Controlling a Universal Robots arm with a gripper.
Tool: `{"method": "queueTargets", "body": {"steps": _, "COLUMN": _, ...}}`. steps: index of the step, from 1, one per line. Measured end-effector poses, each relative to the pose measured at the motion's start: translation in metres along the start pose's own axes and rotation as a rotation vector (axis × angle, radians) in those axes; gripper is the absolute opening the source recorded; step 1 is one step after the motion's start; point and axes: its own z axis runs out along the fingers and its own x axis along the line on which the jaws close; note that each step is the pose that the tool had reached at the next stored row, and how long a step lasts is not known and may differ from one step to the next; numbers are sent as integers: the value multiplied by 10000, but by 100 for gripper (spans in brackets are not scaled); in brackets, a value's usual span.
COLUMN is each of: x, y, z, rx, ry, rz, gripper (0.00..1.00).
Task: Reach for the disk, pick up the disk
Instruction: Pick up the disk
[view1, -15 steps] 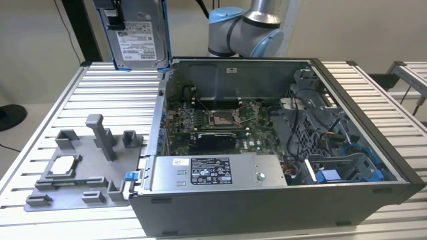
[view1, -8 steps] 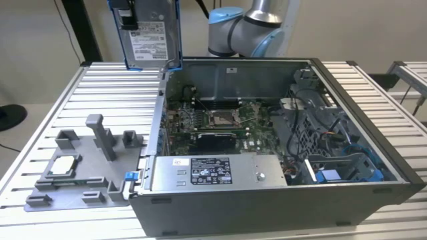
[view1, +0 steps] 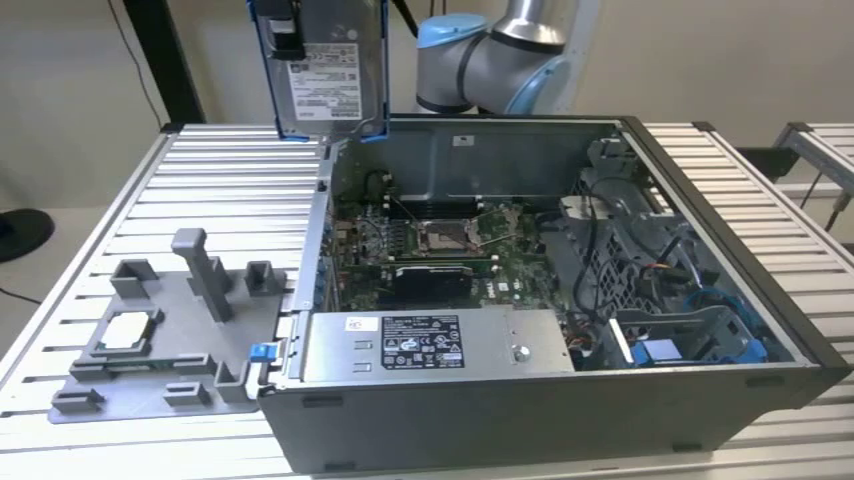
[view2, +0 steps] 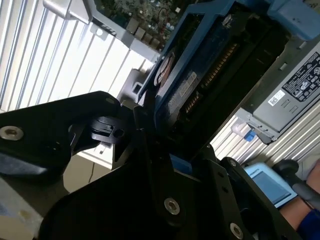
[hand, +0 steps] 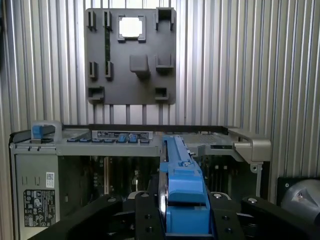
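The disk (view1: 327, 70) hangs upright in the air, label side out, over the far corner of the case (view1: 534, 410) at the exterior view's left, touching nothing below it. In the first wrist view it stands edge-on (hand: 182, 190), its blue frame uppermost, with the gripper (hand: 184, 220) closed on it from both sides. The second wrist view shows the same hold (view2: 165, 145) at one end of the disk (view2: 195, 75), whose circuit side faces the camera.

I judge it a dense, rigid piece, heavy for its size. The bare metal faces look smooth and likely slippery, and its works would not stand a knock. The plastic frame probably gives a little and grips better, so a hold across the framed end, as here, looks sound. Held at one end, though, it could swing.

Below it the case lies open, with the board (view1: 441, 240) in the middle and the labelled grey box (view1: 427, 345) along the near wall. Beside the case, at the exterior view's left, a grey fixture (view1: 160, 340) rests on the slatted table (view1: 80, 230). The arm (view1: 494, 60) rises behind the case.
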Motion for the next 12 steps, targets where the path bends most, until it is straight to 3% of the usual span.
{"method": "queueTargets", "body": {"steps": 12, "x": -5, "y": -410, "z": 7, "rx": 0, "ry": 0, "rz": 1, "gripper": 0}}
